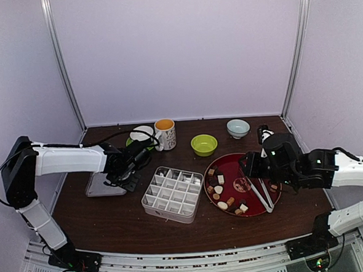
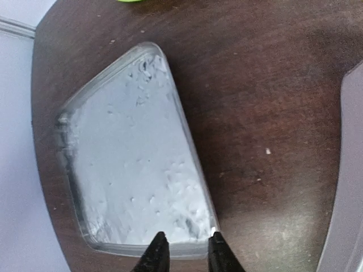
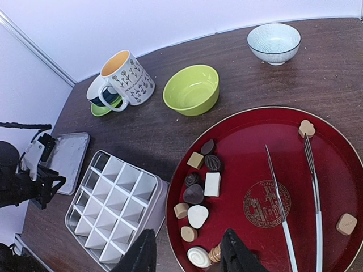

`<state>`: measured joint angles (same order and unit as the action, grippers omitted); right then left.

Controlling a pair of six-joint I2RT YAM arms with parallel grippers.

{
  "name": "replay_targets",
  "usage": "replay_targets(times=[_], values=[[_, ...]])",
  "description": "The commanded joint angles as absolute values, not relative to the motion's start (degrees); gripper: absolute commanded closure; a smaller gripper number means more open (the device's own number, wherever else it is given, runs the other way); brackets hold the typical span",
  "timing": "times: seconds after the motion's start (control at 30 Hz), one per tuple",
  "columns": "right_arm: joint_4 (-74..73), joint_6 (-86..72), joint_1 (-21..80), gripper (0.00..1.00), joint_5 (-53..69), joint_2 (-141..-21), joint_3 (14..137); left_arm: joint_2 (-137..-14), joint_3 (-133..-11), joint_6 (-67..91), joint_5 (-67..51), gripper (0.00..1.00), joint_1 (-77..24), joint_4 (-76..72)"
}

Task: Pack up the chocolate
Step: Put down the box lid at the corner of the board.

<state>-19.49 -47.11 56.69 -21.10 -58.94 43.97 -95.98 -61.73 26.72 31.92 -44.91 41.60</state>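
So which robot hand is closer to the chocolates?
The right hand. It hovers over the red tray, right by the chocolates. The left hand is far off at the clear lid, beyond the divided box.

Bright, even, soft light; faint shadows; left gripper [image 2: 186, 252] slightly blurred up close.

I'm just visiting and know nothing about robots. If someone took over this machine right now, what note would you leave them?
Left fingers: slightly apart over the near rim of the clear lid, which lies flat on the table; apparently gripping nothing.
Right fingers: open and empty above the near side of the red tray.
Chocolate: all loose on the tray, with the metal tongs lying there too.
Done: the divided box is uncovered; no piece in it.
Left: fill the compartments, then probably refit the lid.
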Motion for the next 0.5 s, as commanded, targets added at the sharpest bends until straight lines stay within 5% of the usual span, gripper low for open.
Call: replay_targets(times=[0.0,0.47], values=[[-19.3,-47.6,56.1,0.60,-21.2,-57.8,43.7,-95.9,-59.7,29.5,22.1,0.71,-44.9,32.6],[-22.3,-46.4,55.2,0.52,-14.0,-63.5,46.5,-92.2,-55.3,31.6,7.8,0.68,-44.9,23.8]])
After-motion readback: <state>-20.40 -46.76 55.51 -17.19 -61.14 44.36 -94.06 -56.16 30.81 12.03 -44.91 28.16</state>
